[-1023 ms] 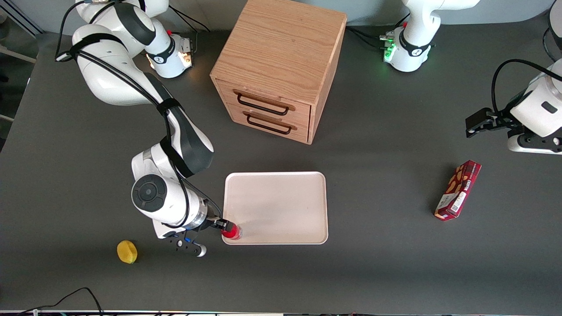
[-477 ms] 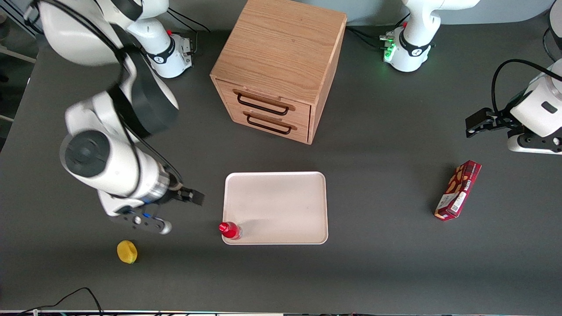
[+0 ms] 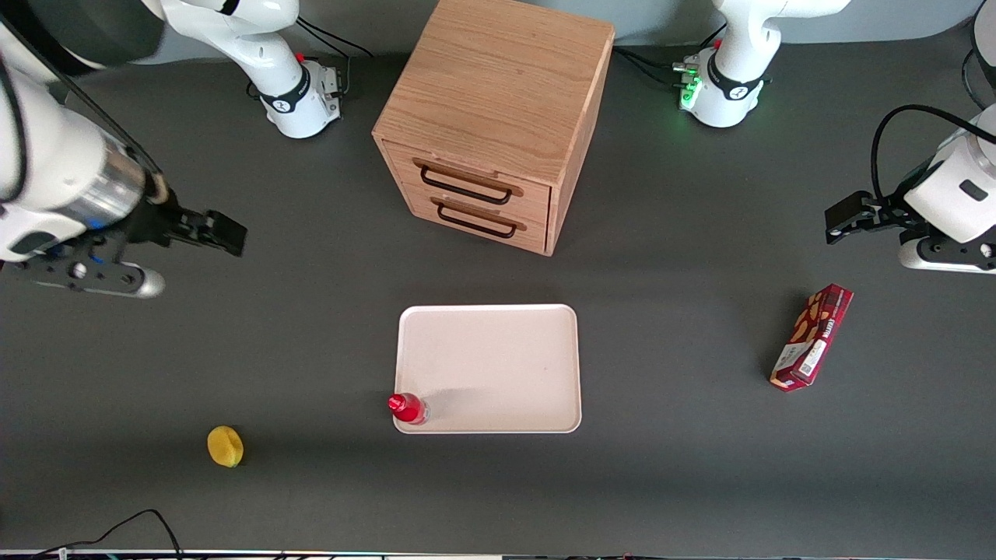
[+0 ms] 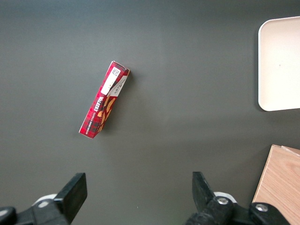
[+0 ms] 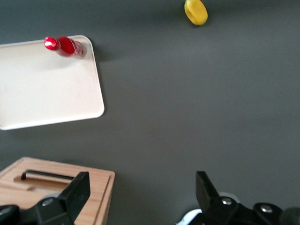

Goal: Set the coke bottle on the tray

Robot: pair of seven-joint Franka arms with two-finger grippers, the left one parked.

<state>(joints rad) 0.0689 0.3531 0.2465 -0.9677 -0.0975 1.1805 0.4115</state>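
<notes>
While the bottle stands upright on the tray, in the tray's corner nearest the front camera and toward the working arm's end, the gripper is seen high at the upper left of the front frame, well apart from both. Its fingers are spread wide, with nothing between them, as the right wrist view shows. The working arm is raised, with the gripper pointed nearly straight down at the table. In the right wrist view the bottle is seen from above at the tray's corner, its red cap tilted slightly away from its base. A yellow fruit lies on the dark surface at the lower left of the front frame, near the tray but apart from it. A snack box lies toward the parked arm's end.
</notes>
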